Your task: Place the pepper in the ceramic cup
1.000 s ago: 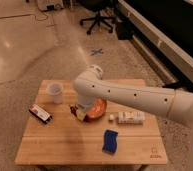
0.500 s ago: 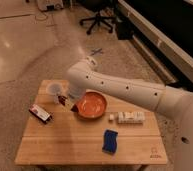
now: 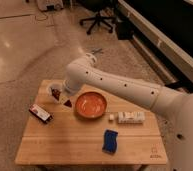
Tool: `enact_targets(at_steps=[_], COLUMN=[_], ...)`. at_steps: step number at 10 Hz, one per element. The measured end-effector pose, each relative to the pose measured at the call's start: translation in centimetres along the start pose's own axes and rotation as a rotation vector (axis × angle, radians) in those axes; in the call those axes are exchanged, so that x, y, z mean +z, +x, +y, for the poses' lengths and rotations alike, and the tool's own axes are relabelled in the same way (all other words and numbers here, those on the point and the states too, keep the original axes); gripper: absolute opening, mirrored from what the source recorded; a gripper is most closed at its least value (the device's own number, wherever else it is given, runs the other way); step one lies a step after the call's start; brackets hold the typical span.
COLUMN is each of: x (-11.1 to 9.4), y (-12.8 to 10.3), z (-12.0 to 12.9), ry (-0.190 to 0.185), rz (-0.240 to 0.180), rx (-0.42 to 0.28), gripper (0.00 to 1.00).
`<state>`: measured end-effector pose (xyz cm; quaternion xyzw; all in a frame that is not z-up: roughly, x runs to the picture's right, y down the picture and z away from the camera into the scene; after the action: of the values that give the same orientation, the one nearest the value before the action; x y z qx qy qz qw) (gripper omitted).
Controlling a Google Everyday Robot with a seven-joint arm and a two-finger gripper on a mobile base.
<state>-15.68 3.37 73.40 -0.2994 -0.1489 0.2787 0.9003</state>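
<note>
My gripper (image 3: pixel 61 98) hangs at the back left of the wooden table (image 3: pixel 85 150), just left of the orange-red bowl (image 3: pixel 90 104). It is beside the white ceramic cup, and most of the cup is in view. Dark red shapes show at the gripper's tip. I cannot tell whether they are the pepper or parts of the gripper. No pepper lies in the bowl or on the tabletop in view.
A red-white-black packet (image 3: pixel 40 113) lies at the table's left edge. A blue sponge (image 3: pixel 109 140) lies front centre. A white bottle (image 3: pixel 130 118) lies right of the bowl. An office chair (image 3: pixel 97 20) stands on the floor behind.
The arm has swung left, from over the bowl to beside the cup at the table's back left. The cup, visible earlier, is still mostly in view.
</note>
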Motion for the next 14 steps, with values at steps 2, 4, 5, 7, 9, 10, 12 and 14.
enact_targets(at_steps=[2, 4, 5, 7, 9, 10, 12, 14], x=[0.0, 0.0, 0.0, -0.3, -0.1, 0.3, 1.4, 2.0], y=[0.0, 0.0, -0.5, -1.8, -2.4, -2.6, -3.5, -4.8], z=[0.0, -0.1, -0.9, -4.8, -7.9, -9.0, -10.2, -10.9], ry=[0.0, 0.006, 0.022, 0.089, 0.13, 0.142, 0.156, 0.167], rz=[0.0, -0.003, -0.033, -0.142, -0.227, -0.259, -0.305, -0.338], rx=[0.0, 0.002, 0.014, 0.053, 0.083, 0.091, 0.095, 0.091], gripper=[0.0, 0.0, 0.0, 0.0, 0.0, 0.0, 0.0, 0.0])
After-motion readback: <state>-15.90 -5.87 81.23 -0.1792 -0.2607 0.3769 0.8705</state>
